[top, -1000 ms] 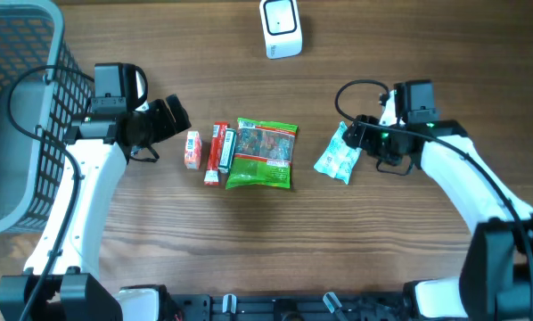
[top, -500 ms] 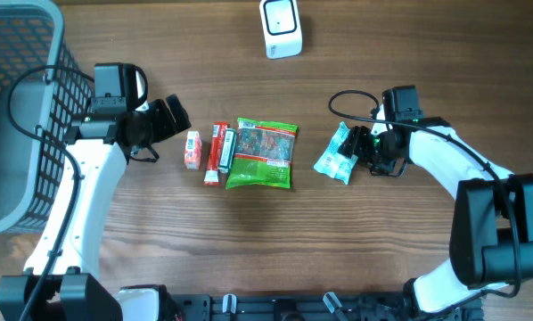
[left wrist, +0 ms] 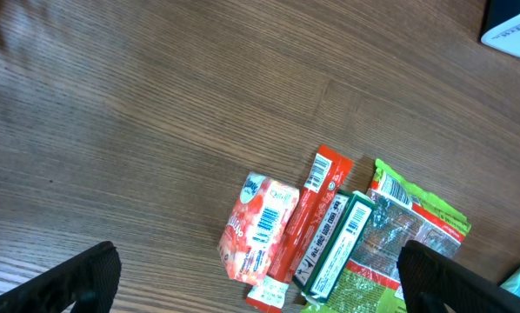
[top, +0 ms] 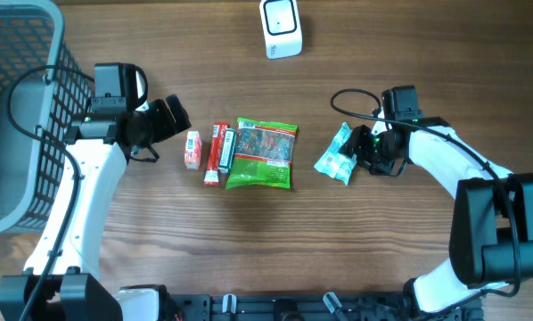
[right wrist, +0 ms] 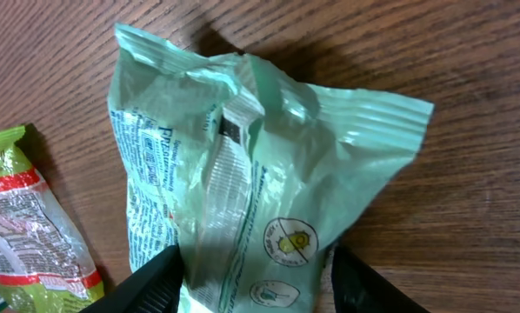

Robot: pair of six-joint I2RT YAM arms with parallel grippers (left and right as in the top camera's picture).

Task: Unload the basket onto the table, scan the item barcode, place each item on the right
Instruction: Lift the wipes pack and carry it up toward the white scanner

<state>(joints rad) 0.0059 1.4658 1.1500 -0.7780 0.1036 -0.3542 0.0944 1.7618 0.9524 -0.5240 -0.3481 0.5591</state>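
The right tool (right wrist: 256, 283) has its fingers (right wrist: 149, 283) set against either side of a mint-green packet (right wrist: 243, 174). The packet lies on the wooden worktop (top: 249, 241), right of centre in the overhead view. Whether the fingers are clamped on it cannot be told. The left tool (top: 170, 116) stands wide apart, holding nothing, left of centre. A white barcode scanner (top: 281, 27) sits at the top edge.

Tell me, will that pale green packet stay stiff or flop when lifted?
Probably floppy: the pale green packet is thin, crinkled film with creases. Likely light, since it looks puffy rather than packed. Its glossy wrap may prove slippery.
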